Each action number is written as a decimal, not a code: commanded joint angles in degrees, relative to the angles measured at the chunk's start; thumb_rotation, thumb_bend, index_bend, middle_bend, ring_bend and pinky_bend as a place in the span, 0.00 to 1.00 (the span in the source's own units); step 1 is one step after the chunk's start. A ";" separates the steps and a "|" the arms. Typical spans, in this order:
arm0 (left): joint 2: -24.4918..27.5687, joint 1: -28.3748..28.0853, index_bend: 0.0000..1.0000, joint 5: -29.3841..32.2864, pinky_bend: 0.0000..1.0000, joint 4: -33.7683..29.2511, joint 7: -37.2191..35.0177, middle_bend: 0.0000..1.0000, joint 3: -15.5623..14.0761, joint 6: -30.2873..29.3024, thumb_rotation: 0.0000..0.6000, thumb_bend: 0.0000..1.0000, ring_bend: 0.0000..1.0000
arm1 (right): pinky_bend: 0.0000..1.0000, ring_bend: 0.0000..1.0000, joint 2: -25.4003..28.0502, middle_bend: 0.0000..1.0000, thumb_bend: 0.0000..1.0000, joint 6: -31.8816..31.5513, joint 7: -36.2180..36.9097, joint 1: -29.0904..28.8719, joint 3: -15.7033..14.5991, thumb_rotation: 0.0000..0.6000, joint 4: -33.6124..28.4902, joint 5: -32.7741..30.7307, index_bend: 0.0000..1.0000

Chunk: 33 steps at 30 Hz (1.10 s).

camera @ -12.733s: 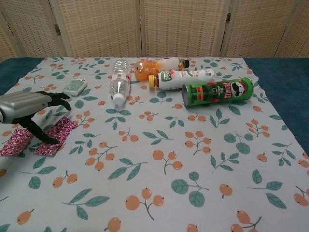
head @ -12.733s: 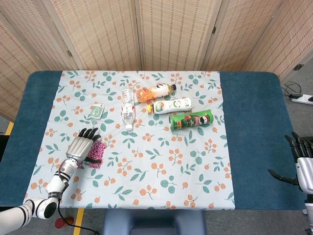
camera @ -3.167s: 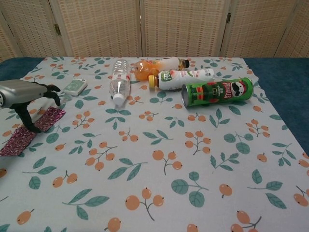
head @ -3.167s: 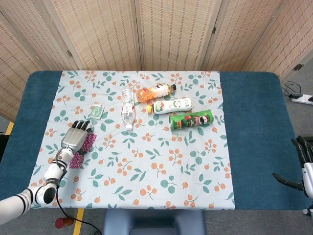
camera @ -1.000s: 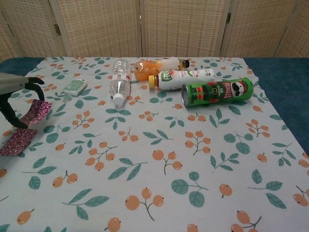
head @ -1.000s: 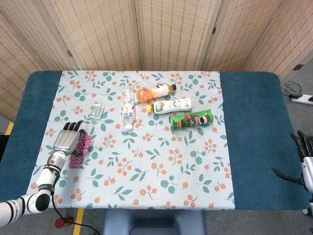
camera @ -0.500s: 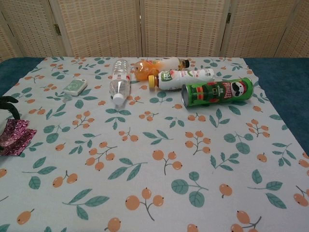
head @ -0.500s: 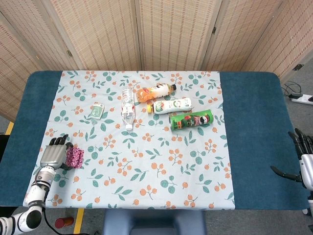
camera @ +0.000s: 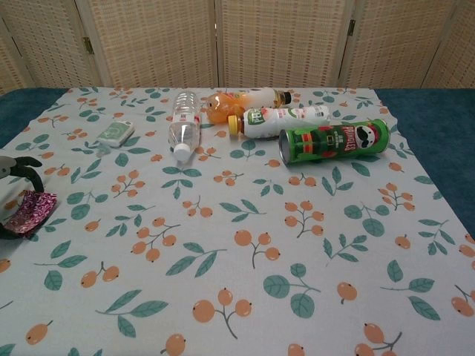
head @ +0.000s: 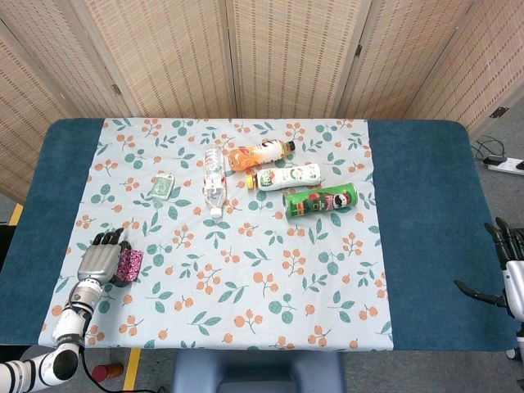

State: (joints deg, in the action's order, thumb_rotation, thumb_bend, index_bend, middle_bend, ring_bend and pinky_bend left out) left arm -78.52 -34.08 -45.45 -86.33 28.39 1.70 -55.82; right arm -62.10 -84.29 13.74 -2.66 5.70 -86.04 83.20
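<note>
A crumpled magenta foil packet (head: 129, 266) lies at the left front of the flowered cloth (head: 246, 270). My left hand (head: 99, 259) grips it, fingers above and thumb under it. In the chest view the dark fingers and a bit of the hand's silver-grey back show at the left edge, above the packet (camera: 34, 208). My right hand (head: 508, 277) hangs beyond the table's right edge with fingers spread and nothing in it.
Farther back on the cloth lie a clear water bottle (head: 214, 180), an orange juice bottle (head: 258, 153), a white bottle (head: 288, 176), a green crisp can (head: 321, 201) and a small green-and-white pack (head: 163, 186). Blue table (head: 426, 213) flanks the cloth.
My left hand has dragged the packet left and toward the table's front, crumpling it; in the last half second it shifted slightly right. The right hand has barely moved.
</note>
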 commanded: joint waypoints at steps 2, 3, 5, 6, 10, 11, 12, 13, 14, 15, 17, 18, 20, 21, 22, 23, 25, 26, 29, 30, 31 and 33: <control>-0.40 -0.10 0.29 0.44 0.00 0.49 0.32 0.02 0.07 0.22 1.00 0.17 0.00 | 0.00 0.00 -0.01 0.00 0.16 0.01 -0.15 0.01 -0.08 0.78 -0.10 0.04 0.00; -0.48 -0.12 0.29 0.53 0.00 0.64 0.43 0.03 0.05 0.29 1.00 0.17 0.00 | 0.00 0.00 -0.01 0.00 0.16 0.01 -0.17 0.01 -0.08 0.78 -0.12 0.02 0.00; -0.66 -0.15 0.29 0.69 0.00 0.89 0.57 0.02 0.03 0.43 1.00 0.17 0.00 | 0.00 0.00 0.00 0.00 0.16 0.00 -0.17 0.03 -0.09 0.78 -0.16 -0.01 0.00; -0.70 -0.16 0.29 0.75 0.00 0.97 0.61 0.02 0.03 0.49 1.00 0.17 0.00 | 0.00 0.00 0.00 0.00 0.16 0.00 -0.21 0.03 -0.09 0.78 -0.17 -0.04 0.00; -0.81 -0.21 0.29 0.93 0.00 1.14 1.06 0.02 0.07 0.33 1.00 0.17 0.00 | 0.00 0.00 -0.03 0.00 0.16 0.00 -0.21 0.05 -0.12 0.78 -0.14 -0.05 0.00; -0.81 -0.20 0.29 0.98 0.00 1.12 1.10 0.02 0.12 0.27 1.00 0.17 0.00 | 0.00 0.00 -0.04 0.00 0.16 0.01 -0.18 0.05 -0.12 0.79 -0.10 -0.08 0.00; -0.78 -0.20 0.29 1.04 0.00 1.08 1.07 0.02 0.17 0.29 1.00 0.17 0.00 | 0.00 0.00 -0.06 0.00 0.16 0.03 -0.17 0.04 -0.12 0.79 -0.08 -0.11 0.00; -0.71 -0.20 0.29 1.06 0.00 1.06 1.06 0.02 0.21 0.33 1.00 0.17 0.00 | 0.00 0.00 -0.07 0.00 0.16 0.07 -0.16 0.03 -0.11 0.79 -0.07 -0.14 0.00; -0.69 -0.19 0.29 1.06 0.00 1.08 1.04 0.02 0.24 0.32 1.00 0.17 0.00 | 0.00 0.00 -0.09 0.00 0.16 0.09 -0.15 0.01 -0.12 0.79 -0.05 -0.14 0.00; -0.67 -0.19 0.29 1.05 0.00 1.13 1.05 0.02 0.24 0.34 1.00 0.17 0.00 | 0.00 0.00 -0.08 0.00 0.16 0.11 -0.16 0.00 -0.12 0.79 -0.07 -0.12 0.00; -0.68 -0.21 0.29 1.19 0.00 1.22 1.09 0.02 0.30 0.42 1.00 0.17 0.00 | 0.00 0.00 -0.10 0.00 0.16 0.10 -0.19 -0.01 -0.12 0.78 -0.08 -0.13 0.00; -0.73 -0.22 0.28 1.21 0.00 1.30 1.13 0.02 0.31 0.38 1.00 0.17 0.00 | 0.00 0.00 -0.10 0.00 0.16 0.10 -0.19 -0.01 -0.13 0.78 -0.08 -0.11 0.00; -0.82 -0.22 0.28 1.21 0.00 1.43 1.24 0.02 0.30 0.33 1.00 0.17 0.00 | 0.00 0.00 -0.11 0.00 0.16 0.10 -0.19 -0.01 -0.14 0.79 -0.08 -0.10 0.00; -0.89 -0.22 0.28 1.22 0.00 1.55 1.40 0.02 0.23 0.30 1.00 0.17 0.00 | 0.00 0.00 -0.12 0.00 0.16 0.08 -0.14 0.01 -0.15 0.79 -0.08 -0.10 0.00; -0.85 -0.23 0.28 1.44 0.00 1.55 1.34 0.02 0.25 0.52 1.00 0.17 0.00 | 0.00 0.00 -0.11 0.00 0.16 0.07 -0.12 0.05 -0.17 0.79 -0.07 -0.14 0.00; -0.77 -0.26 0.28 1.67 0.00 1.52 1.26 0.02 0.29 0.80 1.00 0.17 0.00 | 0.00 0.00 -0.10 0.00 0.16 0.07 -0.12 0.08 -0.18 0.78 -0.07 -0.18 0.00; -0.59 -0.33 0.27 1.83 0.00 1.42 1.33 0.02 0.21 1.18 1.00 0.17 0.00 | 0.00 0.00 -0.08 0.00 0.16 0.02 -0.13 0.11 -0.19 0.79 -0.09 -0.18 0.00; -0.50 -0.36 0.27 1.89 0.00 1.33 1.42 0.02 0.15 1.31 1.00 0.17 0.00 | 0.00 0.00 -0.10 0.00 0.16 -0.03 -0.16 0.11 -0.18 0.79 -0.08 -0.17 0.00; -0.29 -0.40 0.26 1.95 0.00 1.01 1.40 0.02 0.12 1.50 1.00 0.17 0.00 | 0.00 0.00 -0.09 0.00 0.16 -0.08 -0.20 0.12 -0.17 0.78 -0.10 -0.16 0.00; -0.18 -0.43 0.25 2.06 0.00 0.88 1.34 0.02 0.13 1.64 1.00 0.17 0.00 | 0.00 0.00 -0.09 0.00 0.16 -0.12 -0.23 0.12 -0.15 0.78 -0.14 -0.14 0.00; -0.12 -0.46 0.24 2.15 0.00 0.81 1.36 0.02 0.13 1.71 1.00 0.17 0.00 | 0.00 0.00 -0.08 0.00 0.16 -0.14 -0.22 0.12 -0.15 0.78 -0.16 -0.11 0.00; 0.04 -0.54 0.22 2.33 0.00 0.63 1.55 0.01 0.03 1.84 1.00 0.17 0.00 | 0.00 0.00 -0.06 0.00 0.16 -0.20 -0.22 0.13 -0.14 0.78 -0.18 -0.09 0.00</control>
State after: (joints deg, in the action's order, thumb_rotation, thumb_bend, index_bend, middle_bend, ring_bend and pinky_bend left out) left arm -78.52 -34.59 -43.17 -85.65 29.89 1.77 -54.01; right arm -62.16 -84.49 13.52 -2.53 5.55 -86.22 83.11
